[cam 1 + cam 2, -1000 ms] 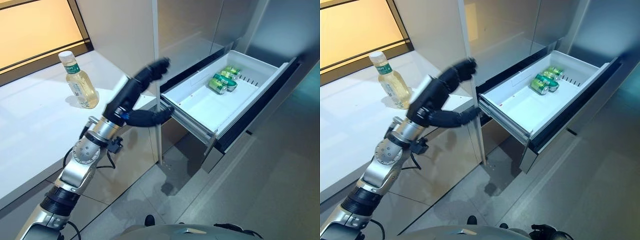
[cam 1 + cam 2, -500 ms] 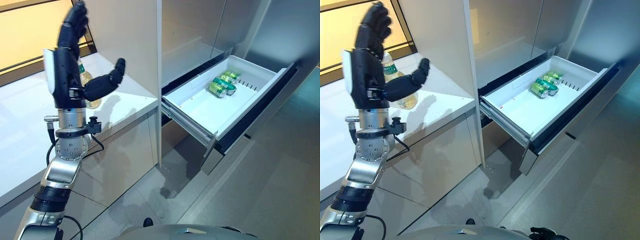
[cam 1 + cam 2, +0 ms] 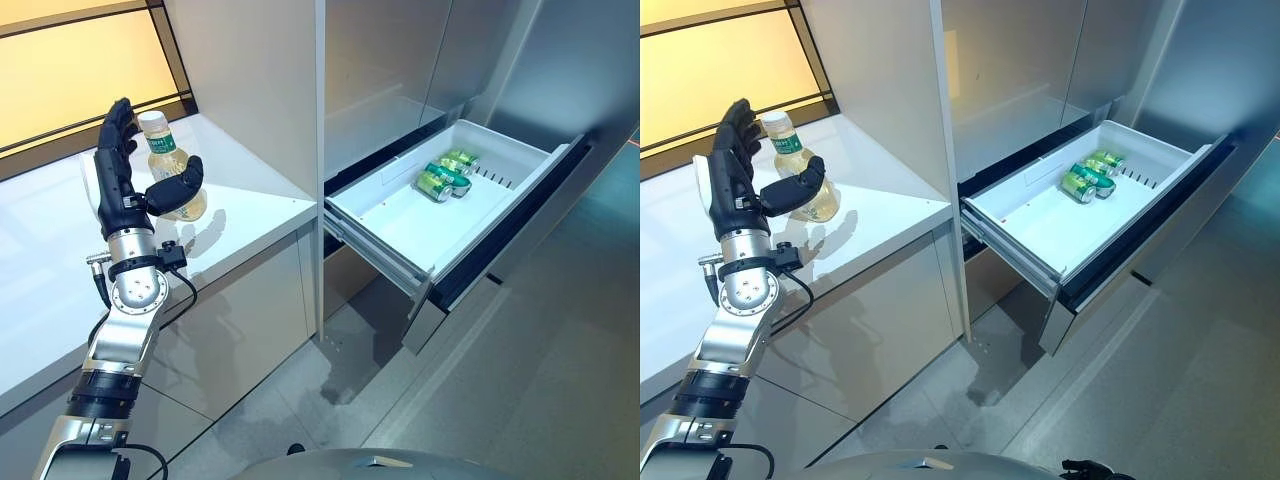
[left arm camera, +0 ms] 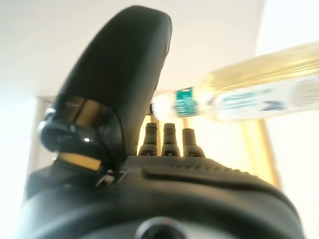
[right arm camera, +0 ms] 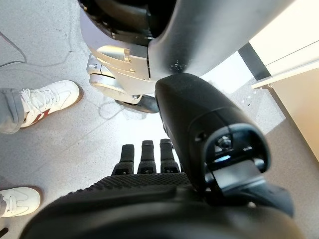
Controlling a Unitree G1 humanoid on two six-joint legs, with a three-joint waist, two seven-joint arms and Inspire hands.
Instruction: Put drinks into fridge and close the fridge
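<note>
A clear bottle of yellow drink [image 3: 172,175] with a green label and white cap stands upright on the white counter [image 3: 60,250]. My left hand [image 3: 116,190] is raised beside it and open, fingers straight, thumb [image 3: 178,183] reaching across the bottle's front. In the left wrist view the bottle [image 4: 259,97] shows just past the fingers [image 4: 167,139] and is not gripped. The fridge's white drawer [image 3: 400,215] is pulled out, with green cans [image 3: 442,175] lying at its far end. My right hand [image 5: 149,199] hangs open over the floor.
A tall grey cabinet panel [image 3: 250,90] stands between the counter and the fridge. The open drawer's dark front [image 3: 520,215] juts out over the grey tiled floor [image 3: 520,380]. A person's white shoes [image 5: 40,99] stand on the floor near my right hand.
My left hand has swung from near the drawer's corner back over the counter and moved beside the bottle, staying open. The view has shifted slightly.
</note>
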